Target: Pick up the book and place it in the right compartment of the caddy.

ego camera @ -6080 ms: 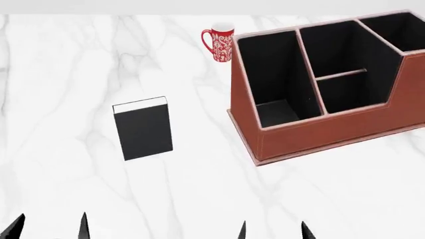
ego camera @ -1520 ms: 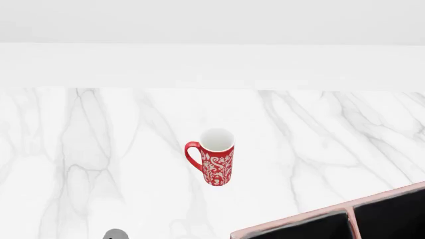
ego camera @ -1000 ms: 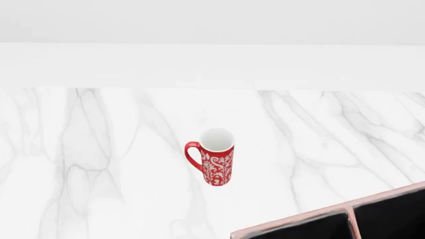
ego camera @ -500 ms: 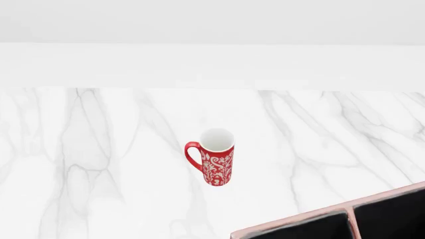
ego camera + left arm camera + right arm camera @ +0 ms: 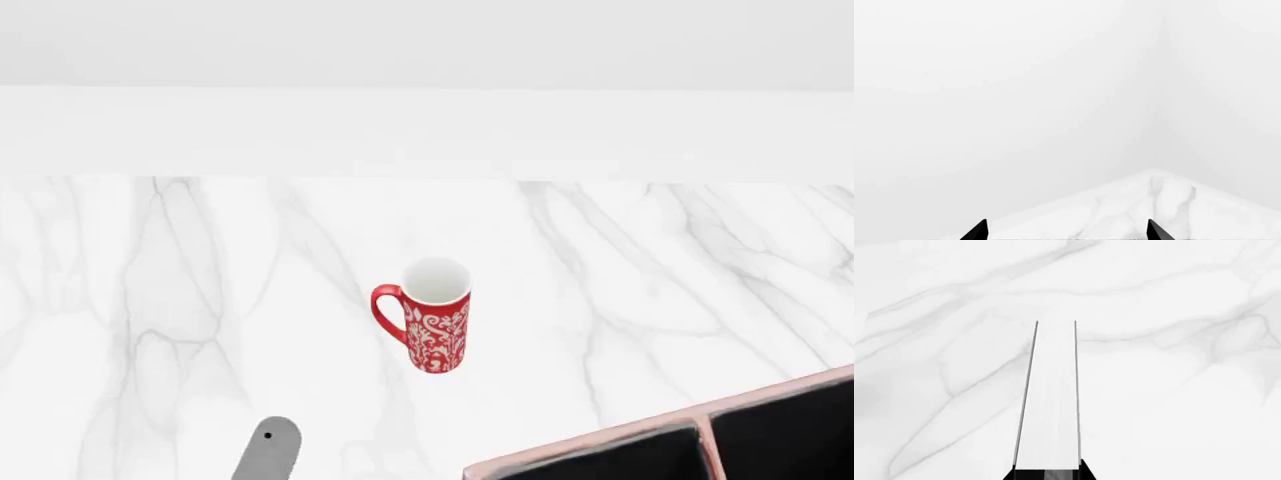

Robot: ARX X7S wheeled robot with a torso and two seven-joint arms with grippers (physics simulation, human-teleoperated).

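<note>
No writing is readable anywhere. The right tool [image 5: 1047, 475] pinches the book [image 5: 1049, 400] across its dark covers, held above the marble counter [image 5: 1174, 390]. The left tool [image 5: 1066, 231] is spread, its tips over a counter corner. Ahead, a red-and-white patterned mug [image 5: 430, 316] stands on open marble, near the caddy [image 5: 694, 440] at the frame's lower right.

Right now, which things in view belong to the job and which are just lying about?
Job: book, held edge-on in the right jaws; caddy, only its corner showing in the head view.
Lying about: red-and-white mug, standing upright on the marble table.
</note>
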